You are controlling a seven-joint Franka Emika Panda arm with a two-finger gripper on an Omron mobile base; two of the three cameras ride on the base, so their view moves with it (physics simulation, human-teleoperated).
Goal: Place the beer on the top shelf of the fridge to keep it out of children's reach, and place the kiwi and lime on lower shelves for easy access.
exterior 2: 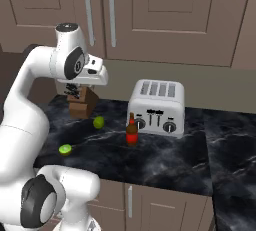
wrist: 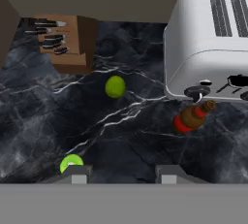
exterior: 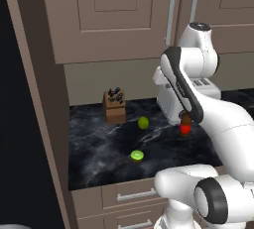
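Beer (exterior: 185,125) half hidden behind arm; kiwi (wrist: 71,163) clipped by fingers (wrist: 77,173).

In the left base view the arm (exterior: 198,104) covers the upper part of the beer (exterior: 185,125) and much of the toaster (exterior: 171,101) behind it. The hand view cuts off the toaster's right side at the picture's edge, and one finger tip (wrist: 77,173) hides the near rim of the kiwi (wrist: 70,162). The knife block's (exterior 2: 82,102) top sits behind the arm's wrist in the right base view.
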